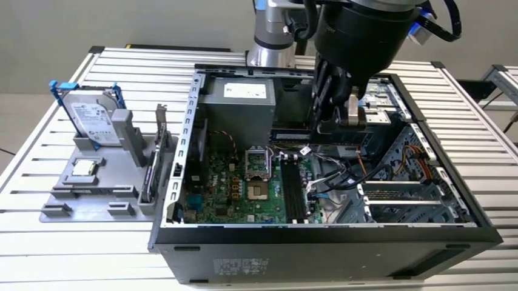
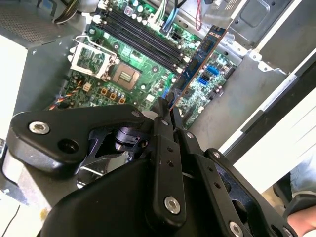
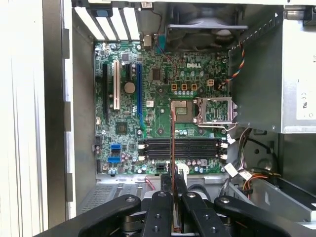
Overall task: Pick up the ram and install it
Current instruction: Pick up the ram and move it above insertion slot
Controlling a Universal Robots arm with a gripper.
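My gripper (image 1: pixel 333 124) hangs inside the open computer case (image 1: pixel 186 151), above the motherboard (image 1: pixel 235 188). It is shut on the ram (image 1: pixel 312 136), a long dark blue stick held level over the board. In the second wrist view the ram (image 2: pixel 197 59) runs out from between the fingertips of the gripper (image 2: pixel 167 106). In the first wrist view the ram (image 3: pixel 172 133) is seen edge-on as a thin line rising from the gripper (image 3: pixel 173 174), crossing the black memory slots (image 3: pixel 180 147). Those slots (image 1: pixel 293 191) lie below and nearer the case front.
A grey fixture tray (image 1: pixel 97 188) stands at the exterior view's left with a silver hard drive in a blue frame (image 1: pixel 91 118) and a green card with a metal bracket (image 1: pixel 158 151). The power supply (image 1: pixel 242 97), CPU socket (image 1: pixel 257 163) and loose cables (image 1: pixel 340 176) crowd the case.
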